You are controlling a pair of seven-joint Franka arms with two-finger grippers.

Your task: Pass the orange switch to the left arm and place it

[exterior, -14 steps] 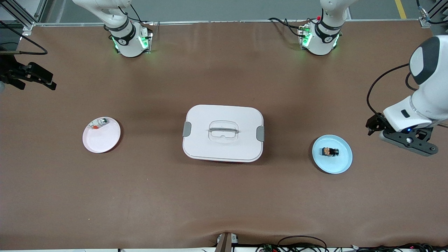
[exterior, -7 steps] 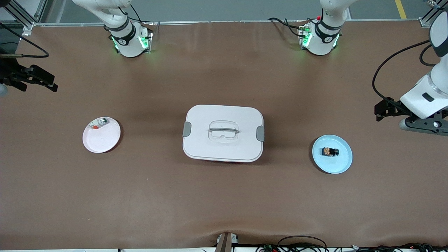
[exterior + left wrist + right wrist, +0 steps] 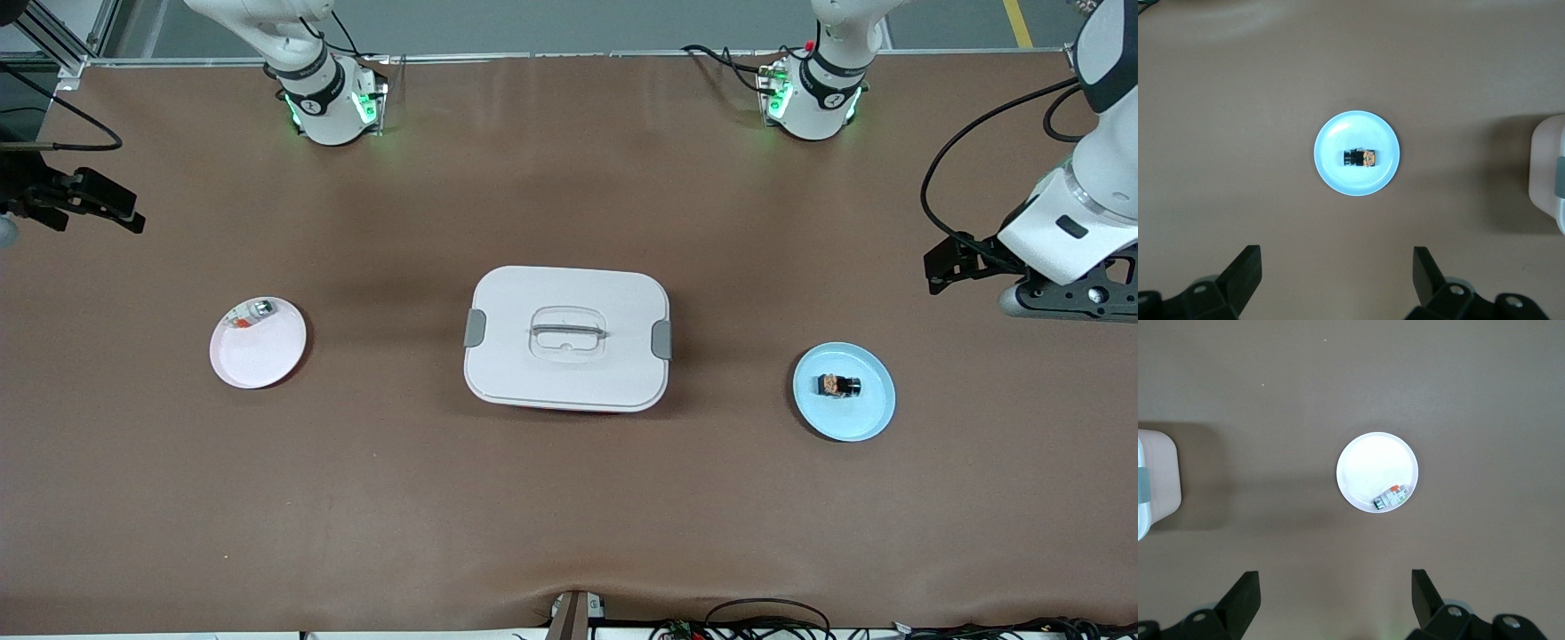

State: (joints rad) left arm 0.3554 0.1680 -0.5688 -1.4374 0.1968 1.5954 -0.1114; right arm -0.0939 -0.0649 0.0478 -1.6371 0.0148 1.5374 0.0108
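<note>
The task is judged to be at its very start, with nothing yet grasped or carried. Taken across the front view from the right arm's end of the table, the right gripper [image 3: 89,200] is seen raised over the table's edge; in the right wrist view its fingers [image 3: 1245,597] are spread wide and nothing is held between them. It waits there. Below it, nearer the camera, a pink plate [image 3: 267,360] lies with the small silver-and-green switch [image 3: 255,310] on its rim side. The box [image 3: 567,338] sits shut in the middle of the table, between the two plates. Toward the left arm's end, a black-and-copper part rests untouched at the centre of a blue plate [image 3: 867,418], well apart from the box. The left gripper [image 3: 956,265] hangs over bare table near that plate, not yet over it; in the left wrist view its fingers [image 3: 1248,273] stand wide apart and empty, with the black-and-copper part framed between them well below. Everything is judged to be left: the pick-up from the pink plate, the hand-over between the arms clear of the box, and the set-down, presumably on the blue plate.
</note>
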